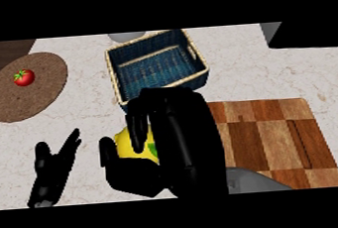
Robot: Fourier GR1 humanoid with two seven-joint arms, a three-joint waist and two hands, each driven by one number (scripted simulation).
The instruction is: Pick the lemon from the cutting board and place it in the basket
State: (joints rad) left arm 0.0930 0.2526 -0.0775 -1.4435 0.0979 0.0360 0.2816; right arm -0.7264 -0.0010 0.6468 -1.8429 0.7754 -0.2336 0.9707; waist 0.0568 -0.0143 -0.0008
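Marble counter (272,74), woven basket (158,67) — right hand (174,145) gripping smooth lemon (134,145)

Tabletop (272,74): pale marbled surface, spanning most of the view. Round brown woven mat (24,99) at the left side, partly overhanging a darker wooden area at the left edge. One red tomato (24,77) with a green top rests on the mat, slightly above its centre. A grey object (128,36) at the top edge, cut off by the frame. A black block (313,32) at the upper right corner, identity unclear
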